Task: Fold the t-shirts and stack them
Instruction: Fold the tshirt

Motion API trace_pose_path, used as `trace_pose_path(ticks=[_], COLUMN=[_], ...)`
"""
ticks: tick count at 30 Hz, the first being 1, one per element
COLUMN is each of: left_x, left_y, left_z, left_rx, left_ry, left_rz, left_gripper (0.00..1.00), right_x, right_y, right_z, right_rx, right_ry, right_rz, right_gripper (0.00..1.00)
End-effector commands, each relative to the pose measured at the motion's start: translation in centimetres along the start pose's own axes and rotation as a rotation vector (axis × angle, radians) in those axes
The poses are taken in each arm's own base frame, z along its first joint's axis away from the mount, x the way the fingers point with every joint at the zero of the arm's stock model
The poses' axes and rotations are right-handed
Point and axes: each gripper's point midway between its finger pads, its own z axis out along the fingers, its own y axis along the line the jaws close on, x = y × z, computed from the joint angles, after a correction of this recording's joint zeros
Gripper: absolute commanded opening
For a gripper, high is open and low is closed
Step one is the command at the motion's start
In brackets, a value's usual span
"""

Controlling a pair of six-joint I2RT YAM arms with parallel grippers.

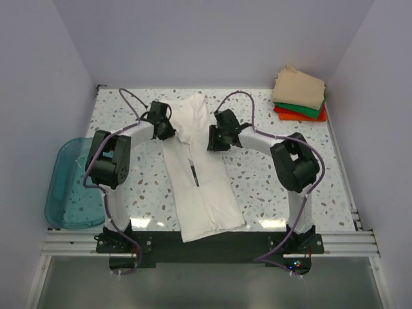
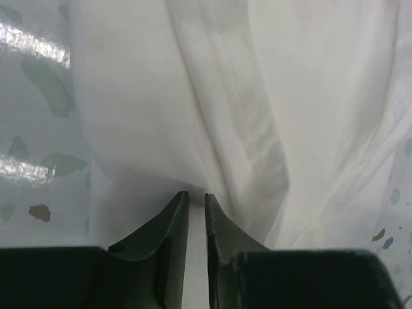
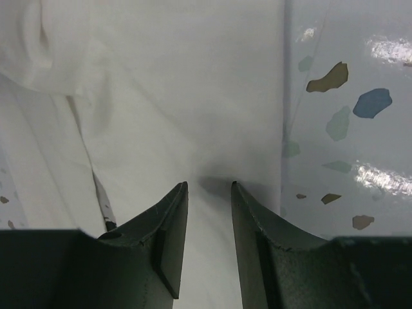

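White t-shirt (image 1: 199, 174) folded lengthwise along middle of tabletop (image 1: 270, 193), reaching near edge.
Soft, light, limp; best pinched at far-end side edges. Left fingers (image 2: 164, 232) almost pressed together, grip on cloth unclear; right fingers (image 3: 164, 238) slightly spread.

The gripper (image 3: 208, 187) pointed down at a white shirt (image 3: 193, 96). Its two dark fingers (image 3: 168, 238) stood a little apart, and white cloth showed in the gap between them. A soft shadow lay on the cloth just past the tips. The shirt filled the left and middle of the view. At the top left the cloth was bunched into a fold (image 3: 45, 45). A thin dark mark (image 3: 102, 193) ran down the shirt, close beside one finger. The shirt's right edge ran straight down. Past it lay the shiny surface (image 3: 380, 141), pale with brown, blue and green spots.
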Motion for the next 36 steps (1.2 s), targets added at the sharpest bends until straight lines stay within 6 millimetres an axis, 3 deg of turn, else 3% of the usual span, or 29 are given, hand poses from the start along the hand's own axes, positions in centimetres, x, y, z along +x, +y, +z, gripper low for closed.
trace_pose_path(ticks=[1, 3, 4, 5, 6, 7, 9, 10, 11, 12, 13, 14, 16, 17, 20, 21, 23, 24, 26, 27, 28, 29, 30, 31, 32, 33, 34, 35, 36], left_x=[-2.3, -2.5, -2.0, -2.9, -2.4, -3.7, -3.4, -5.0, -5.2, -4.8, -6.4, -6.7, -8.5, -9.3, -12.5, -14.4, -16.1, -17.4, -18.0, -19.3, -17.3, -16.5, -14.5, -13.5, -12.1, -9.3, -8.1, -6.4, -3.3], left_y=[-0.3, -0.5, 0.4, -0.4, 0.0, -0.6, -0.5, -1.3, -1.8, -1.5, -2.7, -3.0, -4.3, -4.8, -6.8, -8.0, -8.8, -9.5, -9.8, -10.7, -9.2, -8.7, -7.5, -6.4, -5.7, -4.5, -3.6, -2.8, -2.1], left_z=[1.9, 2.9, 4.1, 4.4, 5.5, 5.7, 7.5, 7.6, 8.0, 9.0, 9.0, 9.2, 9.1, 8.9, 6.8, 4.9, 2.6, 0.0, -2.7, -6.5, -6.4, -7.4, -9.4, -10.2, -10.9, -12.5, -13.1, -13.7, -14.7], left_rx=[0.002, 0.009, -0.013, 0.008, -0.002, 0.026, 0.033, 0.052, 0.075, 0.073, 0.109, 0.123, 0.178, 0.204, 0.301, 0.346, 0.383, 0.408, 0.423, 0.455, 0.421, 0.416, 0.408, 0.379, 0.367, 0.356, 0.327, 0.313, 0.328], left_ry=[-0.017, -0.005, 0.026, 0.019, 0.04, 0.024, 0.056, 0.036, 0.046, 0.063, 0.039, 0.037, 0.008, -0.006, -0.067, -0.112, -0.153, -0.192, -0.226, -0.284, -0.251, -0.249, -0.245, -0.25, -0.246, -0.23, -0.233, -0.222, -0.205], left_rz=[0.006, 0.01, 0.005, 0.002, -0.001, 0.001, 0.0, -0.006, -0.002, -0.005, -0.007, -0.007, -0.01, -0.009, -0.009, -0.002, 0.012, 0.02, 0.026, 0.027, -0.003, -0.018, -0.03, -0.055, -0.06, -0.052, -0.057, -0.057, -0.036], left_gripper=[0.21, 0.21, 0.21, 0.21, 0.21, 0.21, 0.21, 0.21, 0.22, 0.22, 0.24, 0.25, 0.31, 0.34, 0.44, 0.5, 0.55, 0.59, 0.6, 0.6, 0.6, 0.57, 0.56, 0.54, 0.51, 0.49, 0.47, 0.44, 0.42], right_x=[-1.8, -2.1, -2.2, -3.2, -2.8, -2.9, -3.8, -4.1, -5.6, -5.3, -6.1, -7.5, -8.0, -9.7, -11.7, -12.3, -13.7, -14.1, -14.5, -14.3, -12.5, -13.2, -12.3, -9.1, -8.3, -8.0, -4.4, -3.3, -2.9], right_y=[0.1, 0.2, 0.1, 0.4, -0.3, -0.3, -0.7, -1.0, -1.0, -1.7, -2.2, -1.8, -1.8, -1.2, -0.4, -0.1, 0.9, 1.3, 1.6, 1.7, 0.7, 1.7, 1.6, 0.8, 1.0, 1.7, 1.0, 1.2, 1.7], right_z=[1.0, 2.1, 2.4, 2.6, 3.4, 3.7, 4.5, 4.9, 4.9, 5.9, 6.2, 6.1, 6.9, 6.6, 5.1, 4.5, 2.1, 1.1, -1.7, -2.6, -2.6, -5.3, -5.9, -5.7, -6.2, -8.5, -7.9, -8.3, -10.0], right_rx=[0.017, 0.024, 0.029, 0.028, 0.046, 0.049, 0.062, 0.072, 0.07, 0.08, 0.083, 0.067, 0.039, 0.018, -0.002, -0.006, -0.028, -0.035, -0.026, -0.025, -0.007, -0.033, -0.04, -0.03, -0.042, -0.065, -0.044, -0.051, -0.069], right_ry=[-0.033, -0.024, -0.02, -0.036, -0.019, -0.018, -0.027, -0.03, -0.054, -0.034, -0.042, -0.066, -0.057, -0.084, -0.118, -0.132, -0.167, -0.179, -0.208, -0.21, -0.17, -0.217, -0.209, -0.153, -0.158, -0.192, -0.132, -0.135, -0.161], right_rz=[0.013, 0.015, 0.017, 0.017, 0.026, 0.031, 0.045, 0.05, 0.059, 0.066, 0.078, 0.077, 0.075, 0.061, 0.022, 0.014, -0.002, -0.008, -0.004, 0.001, 0.013, 0.031, 0.046, 0.061, 0.075, 0.069, 0.066, 0.06, 0.051], right_gripper=[0.37, 0.37, 0.37, 0.37, 0.37, 0.37, 0.37, 0.37, 0.37, 0.37, 0.37, 0.37, 0.38, 0.38, 0.44, 0.47, 0.52, 0.55, 0.57, 0.58, 0.58, 0.57, 0.55, 0.53, 0.5, 0.48, 0.45, 0.43, 0.42])
